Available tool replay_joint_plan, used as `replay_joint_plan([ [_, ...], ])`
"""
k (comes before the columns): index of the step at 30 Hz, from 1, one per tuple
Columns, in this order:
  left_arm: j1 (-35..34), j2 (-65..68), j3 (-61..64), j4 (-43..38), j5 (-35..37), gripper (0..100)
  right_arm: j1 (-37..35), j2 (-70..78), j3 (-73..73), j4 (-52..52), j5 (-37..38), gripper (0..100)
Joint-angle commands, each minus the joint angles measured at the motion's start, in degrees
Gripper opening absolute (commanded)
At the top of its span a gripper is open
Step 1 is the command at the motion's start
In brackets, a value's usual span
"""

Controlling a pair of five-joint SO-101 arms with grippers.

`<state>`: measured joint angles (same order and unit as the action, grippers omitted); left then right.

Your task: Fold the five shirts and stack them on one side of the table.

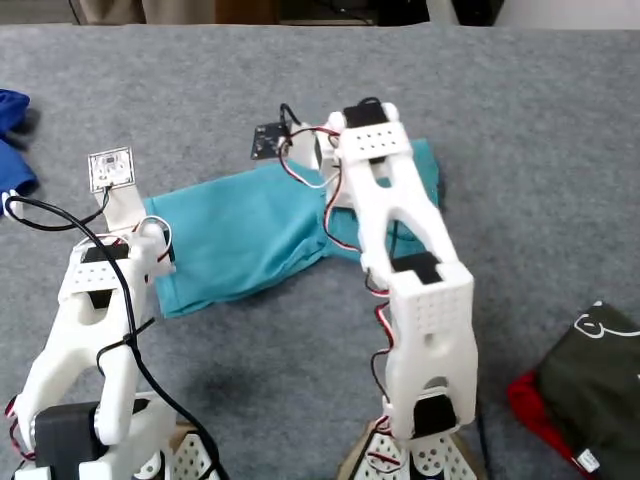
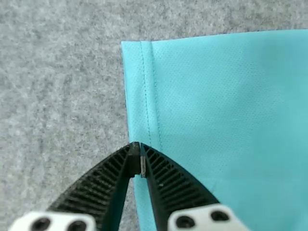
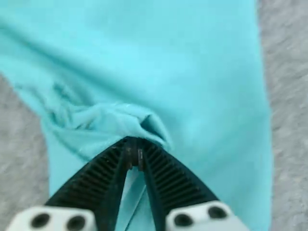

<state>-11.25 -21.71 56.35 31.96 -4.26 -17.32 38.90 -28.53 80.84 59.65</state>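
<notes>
Plainly the work is in its middle part; a teal shirt (image 1: 245, 235) lies spread across the middle of the table (image 1: 520, 110), rumpled and not yet a tidy fold, and both arms have hold of it. The left gripper (image 2: 139, 161) is closed tip to tip on the stitched hem (image 2: 146, 96) at the shirt's left end; the right gripper (image 3: 134, 155) is pinched shut on a bunched ridge of the same cloth toward the shirt's far right part.

At the near right edge of the table a dark shirt (image 1: 600, 375) sits folded on top of a red shirt (image 1: 540, 405), the red showing from under its left side; I take that for the stack begun, two of five, though the frame cuts it off and more could be hidden. At the far left edge a blue cloth (image 1: 12, 135) lies loose, likely another shirt waiting; a fifth I cannot find. So the teal one has to be finished and carried right, then the blue, then whatever is left.

In the way: the right arm (image 1: 405, 230) stretches over the teal shirt's right half, its wires (image 1: 300, 165) looping above the cloth, and could catch a fold; the stack is well apart from the teal shirt, so the carry is a long one.
</notes>
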Motion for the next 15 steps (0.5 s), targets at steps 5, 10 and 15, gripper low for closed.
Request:
replay_joint_plan([
  [5,0.53,-1.98,0.0,-0.88,-0.44,2,-0.57,2.24,-12.62,5.1,-2.37,0.5],
  [10,0.53,-1.98,0.0,-0.88,-0.44,2,3.3,2.24,-24.57,18.37,-2.02,0.5],
  [15,0.53,-1.98,0.0,-0.88,-0.44,2,7.25,2.24,-26.68,21.45,-2.02,0.5],
])
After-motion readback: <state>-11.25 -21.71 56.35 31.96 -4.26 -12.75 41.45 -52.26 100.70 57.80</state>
